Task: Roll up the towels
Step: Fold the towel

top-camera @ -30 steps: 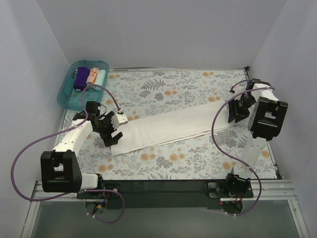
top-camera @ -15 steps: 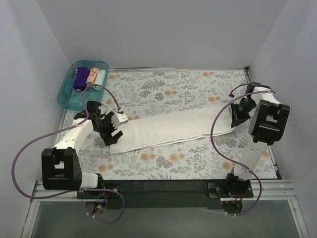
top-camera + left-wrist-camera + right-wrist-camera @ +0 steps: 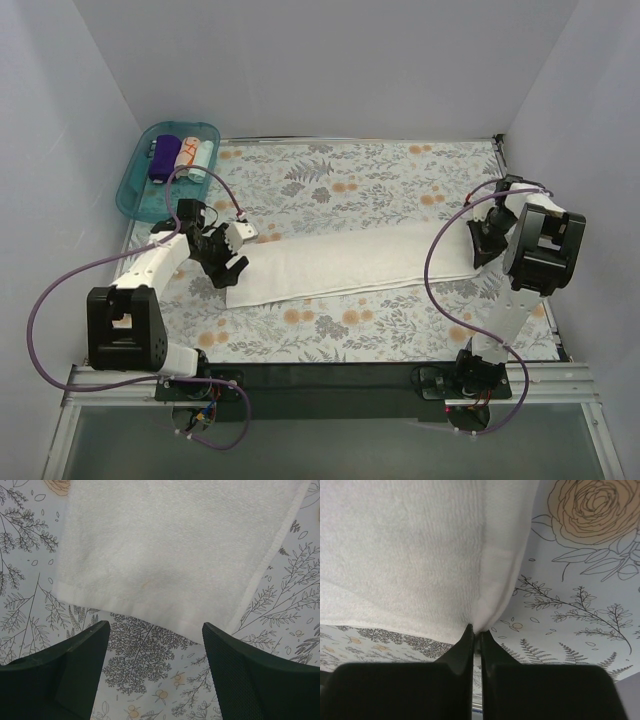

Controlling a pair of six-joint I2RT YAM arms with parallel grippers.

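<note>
White towel [image 3: 340,262] lying long across the sheet [image 3: 350,190], hem to hem between arms. Right gripper [image 3: 476,630] pinching its right edge. Left gripper [image 3: 154,627] hanging spread over the left hem. Bare sheet showing on both long sides.

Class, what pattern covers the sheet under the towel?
Sheet: grey leaves, orange roses; right wrist view.

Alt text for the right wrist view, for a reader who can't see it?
The right gripper is shut on the edge of a white towel, pinching it into a fold. The towel lies on a floral sheet.
</note>
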